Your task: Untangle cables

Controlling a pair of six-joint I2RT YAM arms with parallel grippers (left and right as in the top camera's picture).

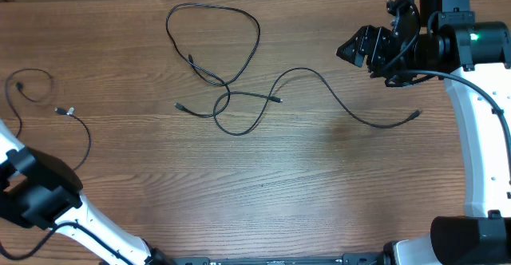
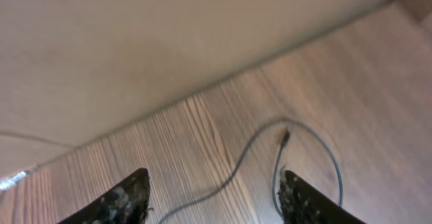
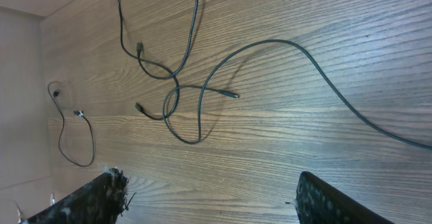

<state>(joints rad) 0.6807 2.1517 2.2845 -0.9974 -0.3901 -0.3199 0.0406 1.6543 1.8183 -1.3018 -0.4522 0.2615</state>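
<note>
Thin black cables (image 1: 227,89) lie crossed in loose loops at the table's middle. One big loop (image 1: 214,9) reaches toward the far edge, and a long strand (image 1: 351,113) trails right to a plug (image 1: 416,115). A separate cable (image 1: 80,129) lies at the far left. My right gripper (image 1: 351,53) hovers open above the far right, away from the strand; in the right wrist view the right gripper (image 3: 210,175) is empty, with the tangle (image 3: 177,92) ahead. My left gripper (image 2: 214,174) is open and blurred above a cable (image 2: 256,143) with its plug (image 2: 286,137), touching nothing.
A plain beige wall (image 2: 169,35) borders the wooden table (image 1: 319,185) along its far edge. The left arm (image 1: 36,189) occupies the near left corner and the right arm's white links (image 1: 479,137) run down the right side.
</note>
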